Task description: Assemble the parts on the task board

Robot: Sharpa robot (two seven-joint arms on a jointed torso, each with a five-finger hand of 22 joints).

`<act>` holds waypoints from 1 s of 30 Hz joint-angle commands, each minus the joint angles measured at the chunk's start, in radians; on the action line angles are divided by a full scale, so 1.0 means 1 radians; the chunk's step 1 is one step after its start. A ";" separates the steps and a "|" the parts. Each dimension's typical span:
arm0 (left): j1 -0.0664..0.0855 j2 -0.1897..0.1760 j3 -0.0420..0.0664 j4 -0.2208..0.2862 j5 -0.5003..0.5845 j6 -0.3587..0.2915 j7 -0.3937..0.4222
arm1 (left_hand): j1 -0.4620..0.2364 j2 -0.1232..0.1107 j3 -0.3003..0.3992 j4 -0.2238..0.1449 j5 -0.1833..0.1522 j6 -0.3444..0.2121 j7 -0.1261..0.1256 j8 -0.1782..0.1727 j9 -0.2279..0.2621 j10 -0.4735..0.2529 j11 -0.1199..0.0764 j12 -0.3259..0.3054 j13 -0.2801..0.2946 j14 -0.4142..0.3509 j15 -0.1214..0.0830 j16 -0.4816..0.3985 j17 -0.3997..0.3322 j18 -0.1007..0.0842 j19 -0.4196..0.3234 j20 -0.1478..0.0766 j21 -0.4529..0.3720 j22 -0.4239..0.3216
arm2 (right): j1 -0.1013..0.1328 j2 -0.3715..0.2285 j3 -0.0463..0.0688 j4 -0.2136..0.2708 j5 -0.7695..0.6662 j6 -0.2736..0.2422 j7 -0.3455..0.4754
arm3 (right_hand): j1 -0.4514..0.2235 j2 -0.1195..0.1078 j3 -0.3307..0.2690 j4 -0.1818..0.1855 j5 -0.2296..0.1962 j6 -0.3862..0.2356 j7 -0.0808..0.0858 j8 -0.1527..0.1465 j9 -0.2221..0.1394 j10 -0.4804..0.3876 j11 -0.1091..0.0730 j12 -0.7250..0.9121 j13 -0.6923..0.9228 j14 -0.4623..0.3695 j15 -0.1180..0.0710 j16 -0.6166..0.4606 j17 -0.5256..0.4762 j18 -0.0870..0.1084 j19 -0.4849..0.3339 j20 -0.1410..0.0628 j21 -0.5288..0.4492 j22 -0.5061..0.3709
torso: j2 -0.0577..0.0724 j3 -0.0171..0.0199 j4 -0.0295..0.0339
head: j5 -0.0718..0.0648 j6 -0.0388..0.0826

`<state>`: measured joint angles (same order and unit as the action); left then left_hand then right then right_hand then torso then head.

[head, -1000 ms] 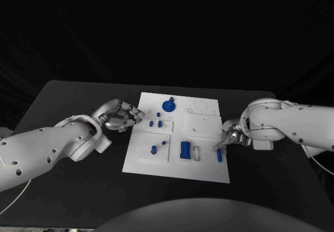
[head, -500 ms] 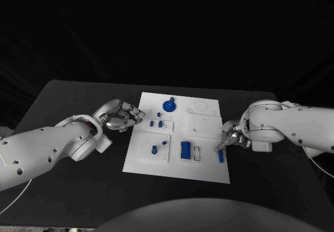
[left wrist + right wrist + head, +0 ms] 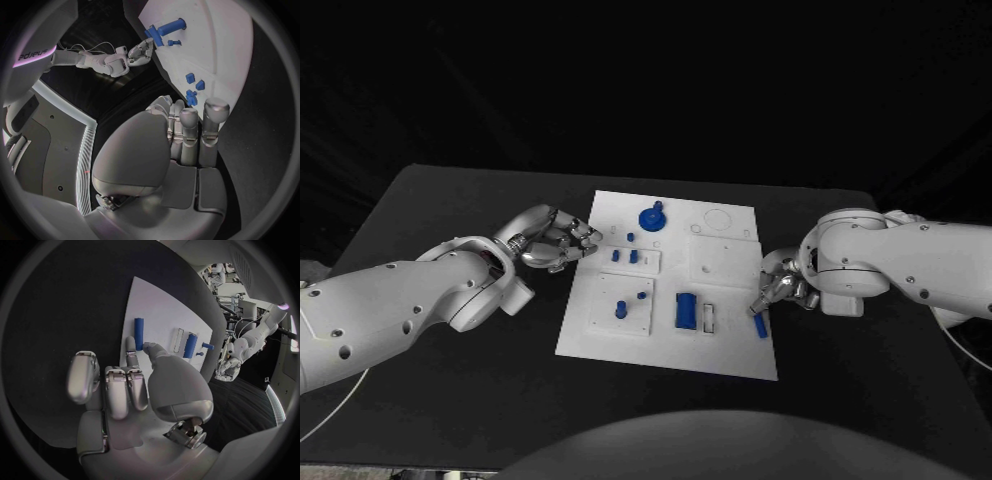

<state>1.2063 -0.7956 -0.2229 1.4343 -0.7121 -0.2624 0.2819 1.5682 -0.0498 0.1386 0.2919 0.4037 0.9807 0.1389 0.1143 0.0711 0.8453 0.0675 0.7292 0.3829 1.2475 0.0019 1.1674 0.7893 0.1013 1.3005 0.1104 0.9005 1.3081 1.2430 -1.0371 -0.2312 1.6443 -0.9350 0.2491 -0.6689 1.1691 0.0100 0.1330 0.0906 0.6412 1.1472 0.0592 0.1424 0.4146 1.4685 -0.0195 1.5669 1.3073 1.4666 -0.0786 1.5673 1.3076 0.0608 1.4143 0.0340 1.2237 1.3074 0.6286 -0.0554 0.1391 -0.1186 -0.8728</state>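
Pinching a small blue cylinder (image 3: 759, 325) w/ thumb and a finger, the right hand (image 3: 780, 283) is sitting at the task board's (image 3: 733, 350) right edge; its other fingers are curled in. In the right wrist view the same cylinder (image 3: 139, 333) is showing just past the fingertips (image 3: 130, 346), lying over the board's edge strip, end at the finger pads. Whether it's resting on the board or lifted a bit, can't tell.

Left hand (image 3: 554, 239) is hovering at the board's left edge, fingers curled in, nothing in them as far as the left wrist view shows (image 3: 187, 130).

On the board: a blue knob part (image 3: 651, 215) is standing near the far edge, approx. centre. Two short blue pegs (image 3: 625, 257) are standing side by side just beside the left hand. A bigger blue block (image 3: 685, 309) is lying in the near-middle area, next to a narrow pale slot piece (image 3: 710, 317). More small blue bits (image 3: 626, 303) are sitting on the raised square at the near-left. Board itself is lying mid-table on the black table (image 3: 459, 200).
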 commanded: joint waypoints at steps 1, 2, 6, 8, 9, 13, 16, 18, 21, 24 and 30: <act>0.000 0.003 0.001 0.001 0.005 0.015 0.002 | 0.003 -0.006 0.007 -0.001 0.004 0.004 -0.002 0.003 0.000 0.004 -0.001 0.006 -0.001 -0.005 -0.002 -0.005 0.000 0.020 -0.005 -0.003 -0.004 0.094 | -0.008 0.000 -0.005 0.000 0.010 -0.034 0.004 | -0.023 -0.007 0.147 -0.139 0.003 -0.011 -0.006 -0.008 0.006 0.102 -0.002 0.004 0.264 0.104 0.003 0.003 0.263 0.017 -0.004 0.002 -0.006 0.154 | 0.000 0.0004 -0.0004 | 0.003 0.000; 0.000 0.003 0.001 0.001 0.005 0.016 0.002 | 0.003 -0.006 0.007 -0.001 0.004 0.004 -0.002 0.003 0.000 0.004 -0.001 0.006 -0.001 -0.005 -0.002 -0.005 0.000 0.020 -0.005 -0.003 -0.004 0.094 | -0.008 -0.002 -0.005 0.002 0.016 -0.043 0.006 | -0.033 -0.008 0.160 -0.143 0.008 -0.013 -0.006 -0.005 0.012 0.102 -0.002 0.004 0.264 0.104 0.003 0.003 0.263 0.018 -0.004 0.002 -0.008 0.154 | 0.000 0.0005 -0.0006 | 0.004 0.000; 0.000 0.002 0.001 0.001 0.005 0.017 0.001 | 0.003 -0.006 0.007 0.000 0.005 0.004 -0.002 0.002 0.000 0.004 -0.001 0.006 -0.001 -0.006 -0.002 -0.005 0.000 0.020 -0.005 -0.003 -0.005 0.094 | -0.007 -0.013 -0.005 0.012 0.039 -0.066 0.009 | -0.056 -0.011 0.180 -0.146 0.019 -0.012 -0.009 0.001 0.025 0.102 -0.003 0.004 0.264 0.104 0.002 0.003 0.263 0.018 -0.002 0.002 -0.009 0.154 | 0.000 0.0011 -0.0005 | 0.010 0.000; 0.000 0.002 0.001 0.001 0.005 0.017 0.000 | 0.002 -0.006 0.008 0.000 0.006 0.003 -0.002 0.001 0.000 0.004 -0.001 0.006 -0.001 -0.006 -0.002 -0.006 -0.002 0.021 -0.005 -0.003 -0.005 0.094 | -0.006 -0.018 -0.005 0.018 0.053 -0.073 0.009 | -0.065 -0.012 0.187 -0.147 0.022 -0.012 -0.009 0.003 0.029 0.102 -0.003 0.004 0.264 0.104 0.001 0.003 0.263 0.018 -0.002 0.001 -0.010 0.155 | -0.001 0.0010 -0.0003 | 0.010 0.000; 0.000 0.001 0.001 0.000 0.005 0.017 0.000 | 0.002 -0.006 0.008 0.000 0.006 0.003 -0.002 0.001 0.000 0.004 -0.001 0.006 -0.001 -0.006 -0.002 -0.006 -0.002 0.021 -0.005 -0.003 -0.005 0.094 | -0.003 -0.020 -0.005 0.022 0.062 -0.076 0.010 | -0.068 -0.012 0.189 -0.146 0.023 -0.012 -0.009 0.003 0.030 0.102 -0.004 0.004 0.264 0.104 0.001 0.003 0.263 0.018 -0.002 0.001 -0.011 0.154 | -0.001 0.0009 -0.0005 | 0.010 0.000; 0.000 0.000 0.000 0.000 0.005 0.018 -0.001 | 0.002 -0.006 0.008 0.000 0.006 0.002 -0.002 0.001 -0.001 0.004 -0.001 0.006 -0.001 -0.006 -0.002 -0.006 -0.002 0.021 -0.007 -0.003 -0.009 0.093 | 0.015 -0.026 -0.005 0.041 0.096 -0.081 0.011 | -0.080 -0.012 0.195 -0.145 0.023 -0.012 -0.010 0.005 0.035 0.102 -0.004 0.004 0.264 0.104 0.000 0.003 0.263 0.018 -0.001 0.000 -0.013 0.154 | 0.000 0.0004 -0.0004 | 0.008 0.000; 0.000 0.001 0.000 -0.001 0.005 0.020 -0.002 | 0.002 -0.005 0.008 0.000 0.006 0.001 -0.002 0.001 -0.001 0.004 -0.001 0.006 -0.001 -0.007 -0.002 -0.007 -0.004 0.021 -0.007 -0.003 -0.010 0.093 | 0.031 -0.024 -0.005 0.056 0.123 -0.081 0.011 | -0.084 -0.013 0.197 -0.145 0.022 -0.012 -0.010 0.006 0.037 0.102 -0.004 0.004 0.264 0.104 0.000 0.003 0.263 0.018 -0.001 0.000 -0.014 0.154 | 0.000 -0.0002 -0.0014 | 0.007 0.000; 0.000 0.002 0.000 -0.002 0.005 0.021 -0.002 | 0.002 -0.005 0.008 0.000 0.006 0.001 -0.002 0.001 -0.001 0.004 -0.001 0.006 -0.001 -0.008 -0.002 -0.007 -0.005 0.021 -0.007 -0.003 -0.011 0.093 | 0.040 -0.019 -0.005 0.062 0.138 -0.081 0.011 | -0.084 -0.013 0.197 -0.145 0.022 -0.012 -0.010 0.006 0.037 0.102 -0.004 0.004 0.264 0.104 0.000 0.003 0.263 0.018 -0.001 0.000 -0.014 0.154 | 0.000 -0.0011 -0.0015 | 0.006 0.000; 0.000 0.005 0.000 -0.004 0.005 0.023 -0.003 | 0.002 -0.005 0.008 0.000 0.006 0.001 -0.002 0.001 -0.001 0.004 -0.001 0.006 -0.001 -0.008 -0.002 -0.007 -0.005 0.021 -0.007 -0.003 -0.011 0.093 | 0.050 -0.004 -0.005 0.064 0.160 -0.079 0.011 | -0.088 -0.013 0.200 -0.145 0.019 -0.013 -0.010 0.007 0.038 0.102 -0.005 0.004 0.264 0.104 0.000 0.003 0.263 0.019 -0.003 0.000 -0.017 0.154 | 0.000 -0.0020 -0.0017 | 0.002 0.000; 0.000 0.008 0.000 -0.005 0.005 0.026 -0.005 | 0.001 -0.006 0.008 0.000 0.006 0.000 -0.003 0.000 -0.001 0.004 -0.001 0.006 -0.002 -0.008 -0.002 -0.008 -0.006 0.022 -0.009 -0.003 -0.014 0.092 | 0.057 0.015 -0.004 0.061 0.181 -0.073 0.011 | -0.090 -0.013 0.201 -0.145 0.018 -0.013 -0.010 0.007 0.039 0.102 -0.005 0.004 0.264 0.104 0.000 0.003 0.263 0.019 -0.003 0.000 -0.019 0.153 | 0.001 -0.0017 -0.0005 | 0.001 0.000; -0.001 0.012 0.000 -0.007 0.005 0.030 -0.008 | 0.000 -0.006 0.008 0.001 0.007 -0.001 -0.003 0.000 -0.001 0.004 -0.001 0.006 -0.002 -0.009 -0.002 -0.009 -0.007 0.022 -0.009 -0.003 -0.015 0.092 | 0.064 0.042 -0.004 0.051 0.213 -0.065 0.009 | -0.096 -0.013 0.205 -0.144 0.014 -0.016 -0.010 0.006 0.041 0.102 -0.004 0.004 0.264 0.104 0.000 0.003 0.263 0.020 -0.005 0.000 -0.022 0.152 | -0.002 -0.0004 0.0033 | 0.000 0.000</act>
<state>1.2057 -0.7856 -0.2233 1.4267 -0.7121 -0.2522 0.2749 1.5682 -0.0498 0.1414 0.2948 0.4037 0.9806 0.1389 0.1143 0.0711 0.8452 0.0675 0.7292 0.3821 1.2440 -0.0017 1.1622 0.7832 0.1122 1.2969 0.1067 0.8890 1.3078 1.3064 -0.9989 -0.2352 1.6979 -0.7667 0.1723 -0.6655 1.0788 -0.0031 0.2449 0.0356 0.6621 1.1332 0.0525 0.1466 0.4552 1.4611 -0.0231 1.5669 1.3073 1.4665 -0.0787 1.5673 1.3074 0.0608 1.4143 0.0341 1.2061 1.3081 0.6284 -0.0562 0.1406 -0.1186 -0.8728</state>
